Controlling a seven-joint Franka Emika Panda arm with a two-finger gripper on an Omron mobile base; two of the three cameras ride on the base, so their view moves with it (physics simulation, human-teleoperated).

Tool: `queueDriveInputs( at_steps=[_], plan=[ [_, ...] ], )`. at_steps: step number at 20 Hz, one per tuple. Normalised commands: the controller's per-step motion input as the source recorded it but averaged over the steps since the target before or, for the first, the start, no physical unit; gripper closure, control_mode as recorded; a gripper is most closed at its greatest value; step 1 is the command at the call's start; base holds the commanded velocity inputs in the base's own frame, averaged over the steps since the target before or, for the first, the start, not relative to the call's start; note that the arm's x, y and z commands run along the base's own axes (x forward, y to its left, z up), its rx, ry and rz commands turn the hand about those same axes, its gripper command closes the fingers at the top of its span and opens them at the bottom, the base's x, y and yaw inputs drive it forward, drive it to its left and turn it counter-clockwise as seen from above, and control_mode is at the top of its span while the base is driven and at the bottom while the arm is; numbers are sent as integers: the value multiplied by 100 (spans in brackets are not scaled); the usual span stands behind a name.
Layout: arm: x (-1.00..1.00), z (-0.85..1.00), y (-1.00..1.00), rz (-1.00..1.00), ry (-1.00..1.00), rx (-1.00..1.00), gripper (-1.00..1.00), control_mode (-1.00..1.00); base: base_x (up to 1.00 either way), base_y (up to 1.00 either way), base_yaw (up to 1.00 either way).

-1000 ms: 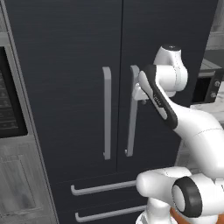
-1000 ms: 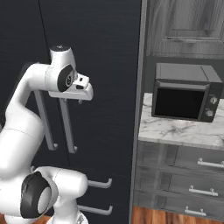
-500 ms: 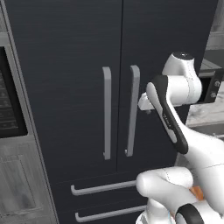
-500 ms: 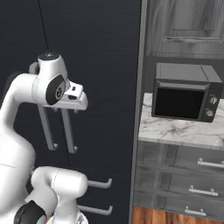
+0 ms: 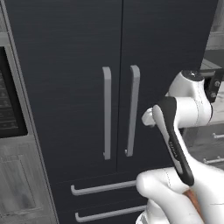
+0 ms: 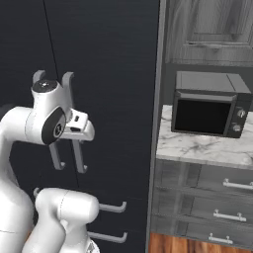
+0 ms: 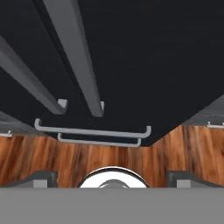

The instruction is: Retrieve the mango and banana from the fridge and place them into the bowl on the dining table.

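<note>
The fridge (image 5: 65, 65) stands with both dark doors shut, its two silver bar handles side by side. My gripper (image 6: 84, 129) hangs open and empty in front of the right door, a little right of and apart from the right handle (image 5: 132, 109). In the hand view the gripper (image 7: 113, 177) looks down along the doors, both fingertips (image 7: 41, 177) set wide apart, with the two handles (image 7: 74, 48) running up from above the drawer handles (image 7: 92, 131). The mango and banana are hidden behind the shut doors. The bowl and the dining table are out of view.
Right of the fridge a black microwave (image 6: 210, 106) sits on a marble counter (image 6: 197, 146) over grey drawers (image 6: 207, 188), with a grey cabinet (image 6: 212, 24) above. A built-in oven (image 5: 8, 105) flanks the fridge on the left. Wood floor (image 7: 87, 162) lies below.
My gripper has moved away from the right door handle, dropping lower and drawing back to the right. The doors stay shut.
</note>
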Motion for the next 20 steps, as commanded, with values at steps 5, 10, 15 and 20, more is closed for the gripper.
queueDriveInputs(
  at_steps=[5, 10, 15, 20],
  plan=[
    [0, 0, 0, 0, 0, 0, -100, 100, -53, 0, 0],
    [0, 0, 0, 0, 0, 0, -100, 100, -55, 0, 0],
    [0, 0, 0, 0, 0, 0, -100, 100, -31, 10, 0],
    [0, 0, 0, 0, 0, 0, -100, 100, -7, 31, 0]
  ],
)
